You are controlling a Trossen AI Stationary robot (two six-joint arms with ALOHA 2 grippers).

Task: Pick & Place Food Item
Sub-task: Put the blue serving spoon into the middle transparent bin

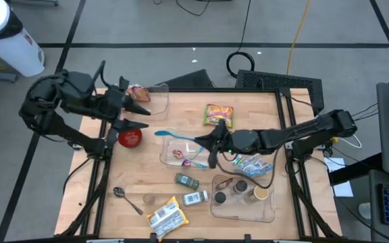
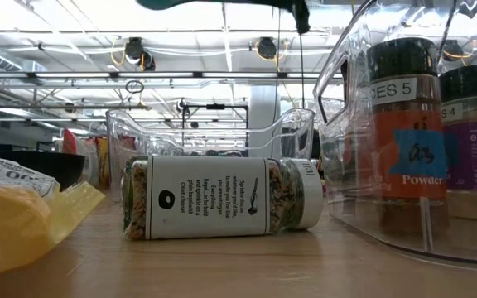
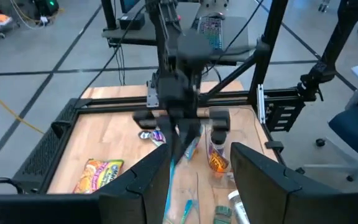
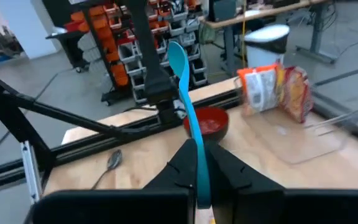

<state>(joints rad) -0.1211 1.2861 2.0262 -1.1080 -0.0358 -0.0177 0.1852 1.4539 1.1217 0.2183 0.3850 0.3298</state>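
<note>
A light-blue spoon point(image 1: 174, 136) hangs over the table's middle, above a clear container point(image 1: 171, 156) that holds small colourful items. My right gripper point(image 1: 206, 143) reaches in from the right and is shut on the spoon. The spoon's bowl point(image 4: 178, 57) points toward a red bowl point(image 1: 130, 137) on the left. My left gripper point(image 1: 142, 116) is raised at the far left, open, nothing between its fingers point(image 3: 135, 186). Snack bags point(image 1: 138, 93) lie in a clear tray point(image 1: 159, 100) at the far left. My right gripper pinches the spoon's handle point(image 4: 197, 163) near its end between its two fingers. The fingers come nearly level from the table's right side and lie along the handle. The spoon juts out past the fingertips toward the left, lifted clear of the table and the container.
A noodle packet point(image 1: 219, 115) lies at the far middle. Two spice jars point(image 1: 186, 180) point(image 1: 196, 198) lie near the front, beside a clear bin point(image 1: 269, 214) of upright jars. A metal spoon point(image 1: 123, 197) and a yellow packet point(image 1: 166, 216) are at the near left. A plastic bag point(image 1: 248, 164) lies under my right arm.
</note>
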